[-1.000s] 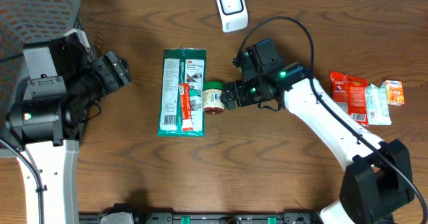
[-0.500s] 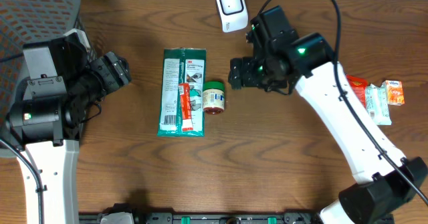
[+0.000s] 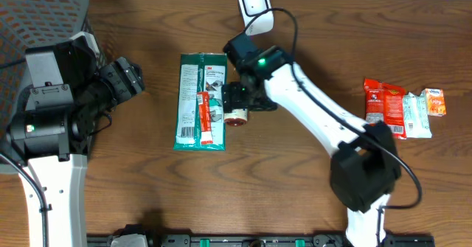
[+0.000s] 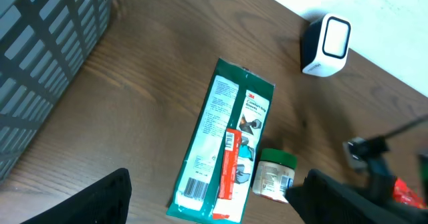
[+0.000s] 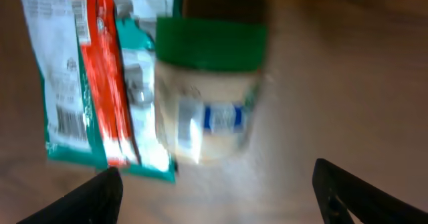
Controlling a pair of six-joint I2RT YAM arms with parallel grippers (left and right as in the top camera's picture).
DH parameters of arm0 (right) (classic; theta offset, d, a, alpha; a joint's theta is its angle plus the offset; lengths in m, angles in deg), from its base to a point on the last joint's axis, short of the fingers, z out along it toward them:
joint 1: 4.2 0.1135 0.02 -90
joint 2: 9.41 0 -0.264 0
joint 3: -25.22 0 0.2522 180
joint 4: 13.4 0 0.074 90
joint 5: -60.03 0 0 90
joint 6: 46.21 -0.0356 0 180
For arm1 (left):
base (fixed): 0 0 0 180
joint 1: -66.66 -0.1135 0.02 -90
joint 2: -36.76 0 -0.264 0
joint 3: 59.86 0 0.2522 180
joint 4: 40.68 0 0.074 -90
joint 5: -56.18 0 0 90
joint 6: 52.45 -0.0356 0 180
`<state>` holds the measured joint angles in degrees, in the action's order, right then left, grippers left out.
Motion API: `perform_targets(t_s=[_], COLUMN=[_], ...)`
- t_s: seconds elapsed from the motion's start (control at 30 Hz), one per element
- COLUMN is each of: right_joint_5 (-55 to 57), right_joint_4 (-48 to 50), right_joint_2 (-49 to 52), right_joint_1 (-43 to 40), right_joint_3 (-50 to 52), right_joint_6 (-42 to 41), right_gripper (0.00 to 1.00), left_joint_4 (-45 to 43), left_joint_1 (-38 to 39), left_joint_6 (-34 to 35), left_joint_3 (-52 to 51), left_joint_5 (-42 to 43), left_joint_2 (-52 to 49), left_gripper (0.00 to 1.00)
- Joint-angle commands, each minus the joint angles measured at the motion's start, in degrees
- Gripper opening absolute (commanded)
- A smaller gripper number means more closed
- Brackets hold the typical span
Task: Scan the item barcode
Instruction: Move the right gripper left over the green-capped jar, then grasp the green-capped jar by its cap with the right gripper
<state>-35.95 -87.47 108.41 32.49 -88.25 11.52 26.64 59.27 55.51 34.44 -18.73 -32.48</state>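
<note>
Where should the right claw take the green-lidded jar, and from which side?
Probably the pale body of the green-lidded jar, from above, pinching across its sides. It lies on its side, lid toward the scanner; the gloves pack crowds its left side.

**Overhead view.** Bright, even, diffuse light falls from above on the brown tabletop. Shadows are short and soft-edged. The frame is sharp except for my motion-blurred right arm, with no evident bending at its edges.

**Left wrist view.** The wood is in sharp focus. The scanner, near the tabletop's far edge, shows pale glare on its white face, and the strip beyond that edge is washed out. My left fingers are dark, soft silhouettes along the bottom.

**Right wrist view.** This view is dimmer and blurred throughout. The jar is smeared and the packet print is unreadable, probably from motion smear rather than poor focus. My right fingers are black and unfocused.
</note>
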Motion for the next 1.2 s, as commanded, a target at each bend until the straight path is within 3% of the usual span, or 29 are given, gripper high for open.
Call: perform_targets(t_s=[0.0, 0.17, 0.6, 1.17], right_joint_5=[1.62, 2.12, 9.22, 10.84], right_joint_4=[2.54, 7.54, 9.81, 10.25], right_joint_2=[1.90, 3.08, 6.71, 8.96], right_joint_1=[0.28, 0.31, 2.36, 2.36], right_joint_3=[-0.70, -0.70, -0.68, -0.68], right_joint_6=[-1.57, -2.62, -5.42, -5.42], right_gripper=[0.86, 0.80, 0.84, 0.80], left_joint_4=[0.00, 0.00, 0.00, 0.00], left_joint_1=[-0.31, -0.31, -0.31, -0.31], left_joint_6=[-0.35, -0.35, -0.35, -0.35], left_joint_3=[0.22, 0.22, 0.22, 0.22], left_joint_5=[0.24, 0.24, 0.24, 0.24], left_joint_2=[0.00, 0.00, 0.00, 0.00], left_gripper=[0.82, 0.82, 0.83, 0.82])
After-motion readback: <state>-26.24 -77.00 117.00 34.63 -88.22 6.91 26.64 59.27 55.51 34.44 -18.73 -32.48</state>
